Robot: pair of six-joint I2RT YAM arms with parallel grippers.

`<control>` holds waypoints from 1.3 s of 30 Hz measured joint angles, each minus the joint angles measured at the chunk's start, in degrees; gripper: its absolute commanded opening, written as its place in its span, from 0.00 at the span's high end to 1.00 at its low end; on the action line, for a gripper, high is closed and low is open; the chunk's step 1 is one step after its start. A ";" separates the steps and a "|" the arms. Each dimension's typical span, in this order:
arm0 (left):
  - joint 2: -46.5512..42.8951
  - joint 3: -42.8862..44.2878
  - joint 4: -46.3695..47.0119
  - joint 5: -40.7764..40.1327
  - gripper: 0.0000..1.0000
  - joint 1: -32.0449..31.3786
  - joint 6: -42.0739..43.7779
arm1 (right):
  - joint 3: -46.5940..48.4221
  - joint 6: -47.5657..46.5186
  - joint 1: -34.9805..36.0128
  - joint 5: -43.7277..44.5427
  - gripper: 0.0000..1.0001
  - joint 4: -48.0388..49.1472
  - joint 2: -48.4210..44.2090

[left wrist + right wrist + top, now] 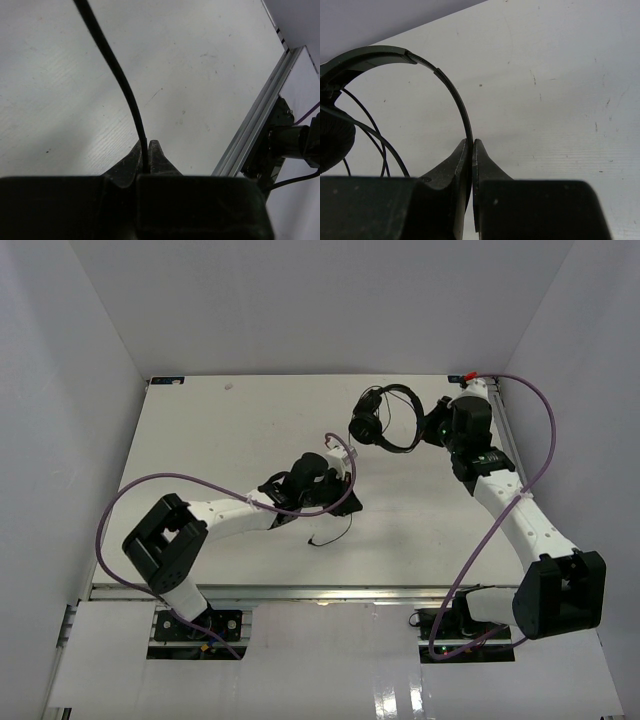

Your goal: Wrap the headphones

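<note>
The black headphones [373, 420] hang above the table at the back right, headband at the right and earcups at the left. My right gripper [428, 430] is shut on the thin headband [448, 86], which runs down between its jaws [471, 143]. One earcup [331, 142] shows at the left edge, with loops of thin cable beside it. My left gripper [340, 476] is near the table's middle, shut on the thin black cable [118, 76], which enters its jaws [146, 146] from above. The cable's loose tail and plug [314, 540] lie on the table below that gripper.
Thick purple robot cables [120, 502] loop beside both arms, one [548, 430] along the right edge. An aluminium rail [256, 129] borders the table. White walls enclose the left, back and right sides. A small red part [470, 375] sits at the back right corner.
</note>
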 measured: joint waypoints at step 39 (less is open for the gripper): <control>4.40 19.58 -20.29 -4.55 1.00 -6.91 8.72 | -7.11 -14.57 8.73 12.09 0.92 11.50 10.14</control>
